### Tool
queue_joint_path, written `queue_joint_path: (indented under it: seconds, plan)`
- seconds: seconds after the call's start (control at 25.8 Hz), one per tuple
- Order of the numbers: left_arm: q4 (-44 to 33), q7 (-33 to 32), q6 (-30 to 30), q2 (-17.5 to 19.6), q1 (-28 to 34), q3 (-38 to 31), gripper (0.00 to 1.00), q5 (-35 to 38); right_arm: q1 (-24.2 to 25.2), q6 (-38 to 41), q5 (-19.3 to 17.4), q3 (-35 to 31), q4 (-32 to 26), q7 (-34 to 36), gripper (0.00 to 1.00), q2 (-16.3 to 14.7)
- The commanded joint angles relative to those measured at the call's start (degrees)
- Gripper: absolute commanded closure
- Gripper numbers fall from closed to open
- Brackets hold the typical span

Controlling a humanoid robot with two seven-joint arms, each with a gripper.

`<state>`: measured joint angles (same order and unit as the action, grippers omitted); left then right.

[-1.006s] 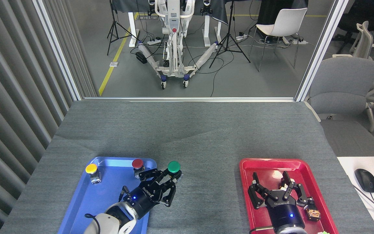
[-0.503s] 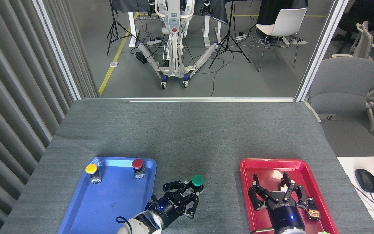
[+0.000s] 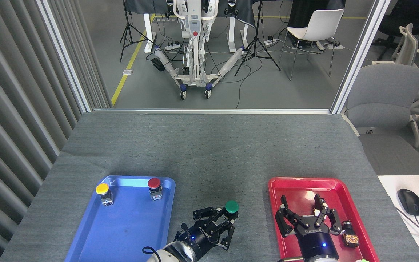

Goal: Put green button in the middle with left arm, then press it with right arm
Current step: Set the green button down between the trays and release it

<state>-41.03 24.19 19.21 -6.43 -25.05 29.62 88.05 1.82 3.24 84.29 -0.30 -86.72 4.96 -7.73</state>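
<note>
Head view, looking forward and down onto a counter [image 3: 209,145] covered in plain grey felt-like cloth. The left pincer [image 3: 219,222], black and multi-linked, sits near the front edge of the counter, on the bare cloth between the two trays, its fingers pressed together on the green button [image 3: 231,207], a small push-button with a round dark-green mushroom cap; its base is largely hidden between the fingers. Whether the base rests on the cloth or hangs just above it cannot be told. The button thus lies over the middle [image 3: 246,203] of the counter's front strip, clear of both trays, nearer the red one.

The right pincer [image 3: 300,208], also black, hangs over the red rectangular plastic tray [image 3: 273,193] at the front right of the counter, its fingers spread, with nothing between them. A small brown-and-black component [image 3: 350,238] lies in the same tray just right of that pincer, toward the tray's front right corner.

The blue rectangular plastic tray [image 3: 122,233] occupies the front left of the counter. Along its far edge stand two further push-buttons, both upright: a yellow-capped button [image 3: 103,189] at the far left corner and a red-capped button [image 3: 154,183] near the far right corner, well apart from each other.

Beyond the far edge of the counter: a grey floor, a white chair [image 3: 316,25], tripod stands and a wheeled white robot base [image 3: 194,43]. A black computer mouse [image 3: 409,201] lies on a white surface off the counter's right edge.
</note>
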Motion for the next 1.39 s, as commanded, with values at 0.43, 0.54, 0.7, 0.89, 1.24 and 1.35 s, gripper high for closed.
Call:
queue_joint_path:
  seconds: [0.43,0.54,0.7,0.89,1.24,1.35]
  plan:
    - [-0.81,0.07,-2.95,-0.51,0.09,5.71,0.00,0.01,-0.06,-0.08,0.44,0.56,-0.21,-0.30,0.07,1.14]
    - [-0.81,0.07,-2.95,-0.07,0.18,5.71,0.00,0.01,0.03,-0.08,0.44,0.56,-0.12,-0.30,0.08,1.14]
    - [-6.79,-0.11,-2.95,1.16,2.73,5.62,0.00,-0.25,-0.06,0.10,0.44,0.65,-0.12,-0.21,0.15,1.23]
    - [-18.21,-0.55,-5.58,8.54,8.79,2.81,0.00,-1.13,-0.23,0.19,0.53,2.23,-0.21,-0.04,0.46,2.19]
    - [-25.24,-0.11,-6.02,17.42,18.28,-9.23,0.00,-2.54,-0.50,2.65,3.96,4.78,1.11,0.40,0.87,4.21]
    - [-31.57,-0.28,-6.11,19.00,22.50,-16.26,0.00,-2.54,-0.67,2.65,4.57,5.92,2.43,0.40,0.96,5.80]
